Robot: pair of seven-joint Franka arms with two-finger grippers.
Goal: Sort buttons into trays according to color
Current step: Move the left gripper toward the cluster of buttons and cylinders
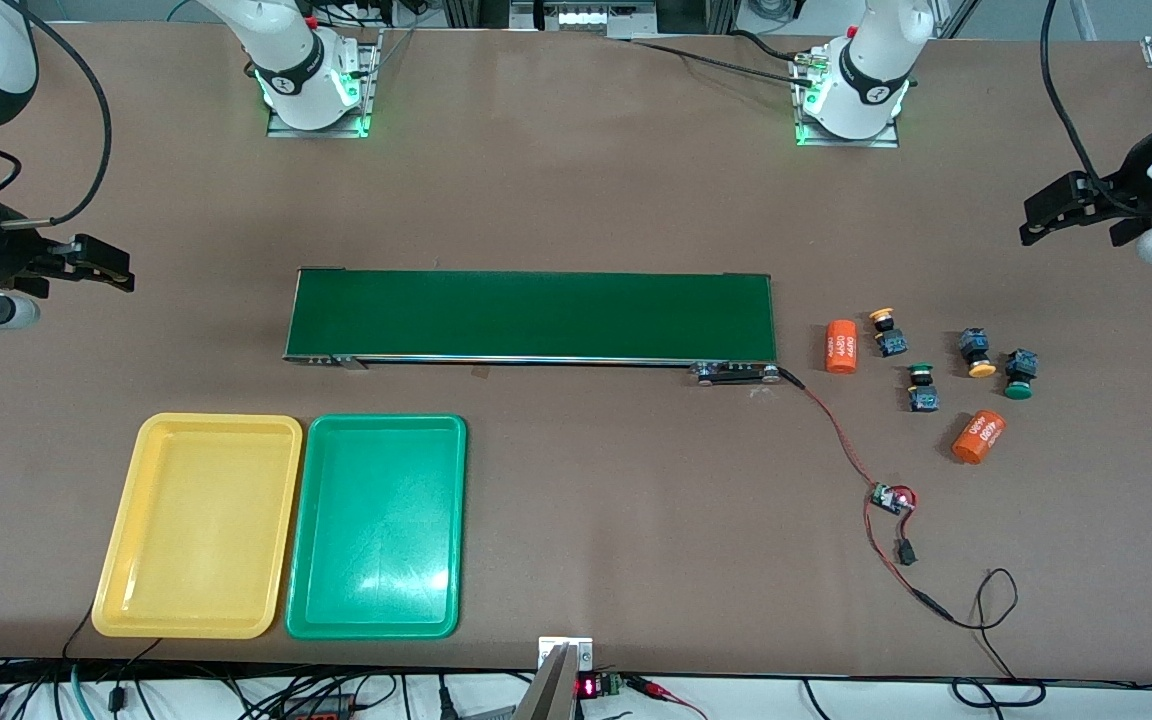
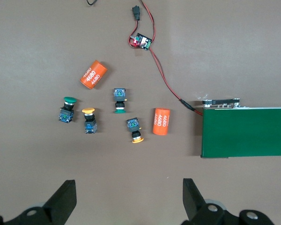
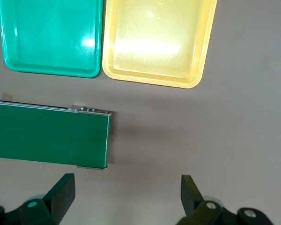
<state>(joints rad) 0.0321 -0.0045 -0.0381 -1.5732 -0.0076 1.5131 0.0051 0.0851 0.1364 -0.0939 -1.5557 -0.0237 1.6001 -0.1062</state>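
Two yellow-capped buttons [image 1: 887,333] [image 1: 977,352] and two green-capped buttons [image 1: 923,388] [image 1: 1019,373] lie loose on the table toward the left arm's end, beside the conveyor's end. In the left wrist view they show as green [image 2: 67,109], yellow [image 2: 89,121], green [image 2: 119,100] and yellow [image 2: 135,129]. The yellow tray [image 1: 198,525] [image 3: 157,42] and the green tray [image 1: 376,525] [image 3: 51,35] sit side by side, both bare. My left gripper [image 1: 1041,215] [image 2: 129,187] hangs open above the table near the buttons. My right gripper [image 1: 116,270] [image 3: 126,183] hangs open at the right arm's end.
A long dark-green conveyor belt [image 1: 531,315] lies mid-table, farther from the front camera than the trays. Two orange cylinders [image 1: 841,346] [image 1: 979,437] lie among the buttons. A red wire runs from the belt to a small circuit board [image 1: 891,498].
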